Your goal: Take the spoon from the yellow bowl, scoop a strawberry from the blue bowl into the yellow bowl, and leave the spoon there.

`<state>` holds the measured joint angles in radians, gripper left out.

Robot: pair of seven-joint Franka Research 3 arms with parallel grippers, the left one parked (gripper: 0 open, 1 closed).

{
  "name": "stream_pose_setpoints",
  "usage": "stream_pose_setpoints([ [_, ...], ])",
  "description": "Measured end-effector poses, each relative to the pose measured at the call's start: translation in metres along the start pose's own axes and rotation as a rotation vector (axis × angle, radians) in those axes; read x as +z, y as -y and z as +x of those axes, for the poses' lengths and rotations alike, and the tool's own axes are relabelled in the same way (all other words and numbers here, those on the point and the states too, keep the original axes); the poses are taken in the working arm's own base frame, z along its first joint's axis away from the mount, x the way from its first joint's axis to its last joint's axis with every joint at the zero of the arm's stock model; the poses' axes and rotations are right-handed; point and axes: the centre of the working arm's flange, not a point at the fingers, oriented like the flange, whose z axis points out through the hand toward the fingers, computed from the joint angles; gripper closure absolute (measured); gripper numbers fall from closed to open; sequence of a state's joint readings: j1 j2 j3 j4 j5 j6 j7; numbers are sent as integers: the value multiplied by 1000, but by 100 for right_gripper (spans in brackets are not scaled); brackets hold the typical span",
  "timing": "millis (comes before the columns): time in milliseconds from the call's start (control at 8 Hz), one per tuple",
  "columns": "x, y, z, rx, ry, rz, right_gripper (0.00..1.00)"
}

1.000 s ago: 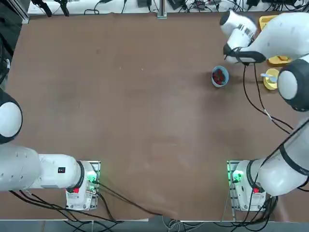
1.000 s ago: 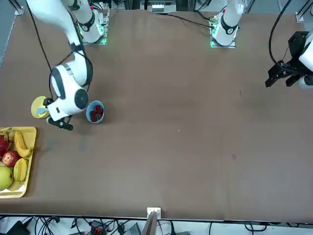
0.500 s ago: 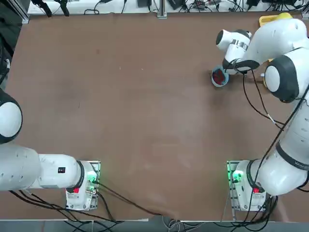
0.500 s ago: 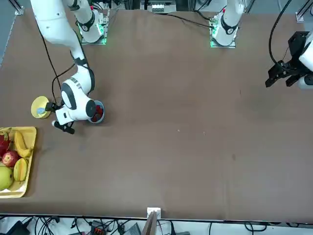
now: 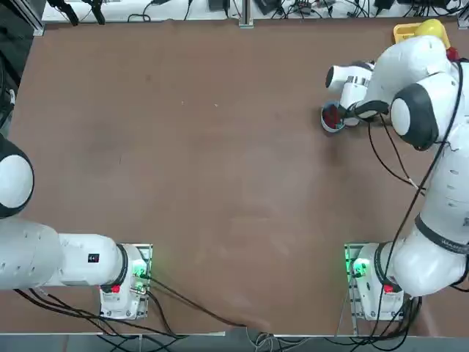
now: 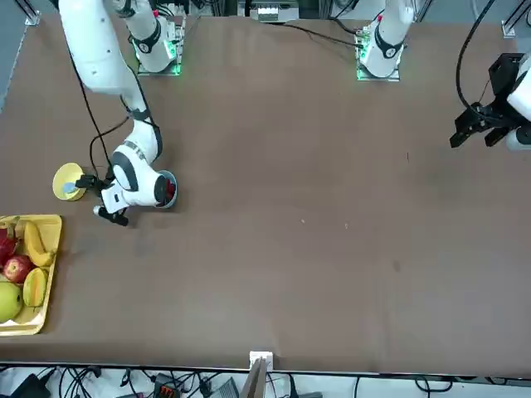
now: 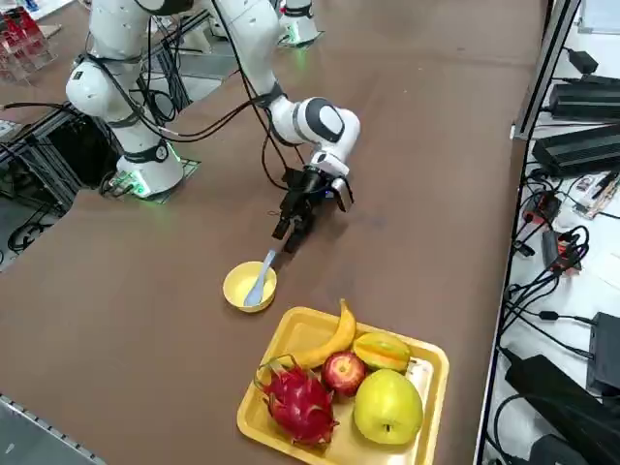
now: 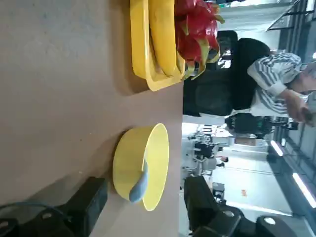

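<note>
Right side view: right gripper (image 7: 291, 225) low over the table, fingers parted and empty, aimed at the spoon (image 7: 259, 278) propped in the yellow bowl (image 7: 249, 287). Dropped lower and swung in beside the blue bowl (image 6: 168, 189) since a second ago. Strawberries seen in that bowl. Fruit tray (image 7: 424, 355) unmoved.

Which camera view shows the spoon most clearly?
The right side view: the spoon leans in the yellow bowl, handle out. The front view shows a pale speck, the wrist view a large part of the spoon; in the top view the arm hides it.
</note>
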<state>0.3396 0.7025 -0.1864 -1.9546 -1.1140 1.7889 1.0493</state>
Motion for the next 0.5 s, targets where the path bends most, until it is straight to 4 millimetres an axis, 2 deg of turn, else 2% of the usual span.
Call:
stream_pose_setpoints([
  [500,15,14,-6,-29,16,-46,13],
])
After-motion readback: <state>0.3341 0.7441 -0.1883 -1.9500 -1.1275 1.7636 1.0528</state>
